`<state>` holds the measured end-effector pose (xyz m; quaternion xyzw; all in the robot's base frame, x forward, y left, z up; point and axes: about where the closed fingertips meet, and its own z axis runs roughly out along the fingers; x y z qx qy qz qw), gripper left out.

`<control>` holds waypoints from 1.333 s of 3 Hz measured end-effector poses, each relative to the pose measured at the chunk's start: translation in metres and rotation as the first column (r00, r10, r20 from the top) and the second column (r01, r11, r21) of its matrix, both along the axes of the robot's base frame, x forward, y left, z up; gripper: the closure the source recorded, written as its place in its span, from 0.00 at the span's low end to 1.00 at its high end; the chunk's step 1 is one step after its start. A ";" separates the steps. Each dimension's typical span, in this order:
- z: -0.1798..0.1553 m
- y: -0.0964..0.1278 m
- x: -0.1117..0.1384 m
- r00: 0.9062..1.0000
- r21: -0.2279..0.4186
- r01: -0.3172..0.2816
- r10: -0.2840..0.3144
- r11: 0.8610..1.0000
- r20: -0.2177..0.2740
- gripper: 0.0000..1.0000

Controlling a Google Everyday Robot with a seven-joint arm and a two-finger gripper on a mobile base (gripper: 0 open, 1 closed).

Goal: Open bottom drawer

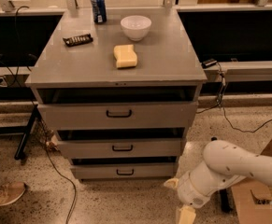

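Observation:
The grey cabinet (117, 71) has three stacked drawers. The bottom drawer (98, 171) has the narrowest, shortest front and a small black loop handle (125, 172). Its front is flush with its frame. My gripper (186, 213) hangs at the end of the white arm (233, 164), low by the floor. It is to the right of the bottom drawer's right end, a little below it, and apart from it. The frame's lower edge cuts part of it off.
On the cabinet top are a blue can (98, 7), a white bowl (136, 27), a yellow sponge (125, 56) and a black bar (77, 39). A cardboard box (257, 197) stands at the right. A shoe (4, 194) and cables (63, 181) are on the floor at the left.

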<state>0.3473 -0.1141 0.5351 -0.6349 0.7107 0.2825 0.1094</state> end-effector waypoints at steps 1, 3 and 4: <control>-0.022 0.006 -0.011 0.998 0.028 0.005 -0.004 1.000 -0.056 0.00; -0.046 0.010 -0.006 0.997 0.049 -0.005 0.009 0.999 -0.074 0.00; -0.105 0.023 0.023 0.999 0.075 -0.038 0.039 0.996 -0.006 0.00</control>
